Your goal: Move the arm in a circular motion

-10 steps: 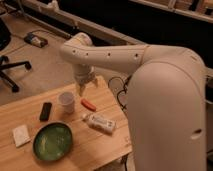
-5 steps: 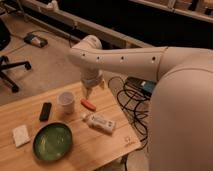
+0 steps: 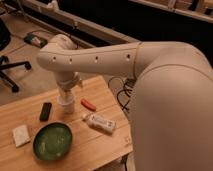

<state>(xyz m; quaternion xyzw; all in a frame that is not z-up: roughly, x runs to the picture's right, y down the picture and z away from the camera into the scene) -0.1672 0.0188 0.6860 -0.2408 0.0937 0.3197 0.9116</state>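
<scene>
The arm (image 3: 100, 59) is very large and cream-white, with small dark screw holes. It reaches from the right edge across to a bend at the left, then turns down into a narrower wrist (image 3: 68, 82). The gripper (image 3: 67, 95) hangs at the wrist's end, directly over a white cup (image 3: 66, 106) on the wooden table (image 3: 30, 117). The arm's thick shoulder fills the right half of the view and hides the table's right corner.
On the table lie a green bowl (image 3: 52, 141), a black remote (image 3: 45, 111), a red-orange object (image 3: 88, 104), a white bottle on its side (image 3: 100, 122) and a white pad (image 3: 21, 135). A black office chair (image 3: 7, 65) stands at the left. Cables (image 3: 122, 92) lie on the floor to the right of the table.
The wrist and gripper swung left, from above the red-orange object to above the white cup. The upper arm came closer and fills more of the view.
</scene>
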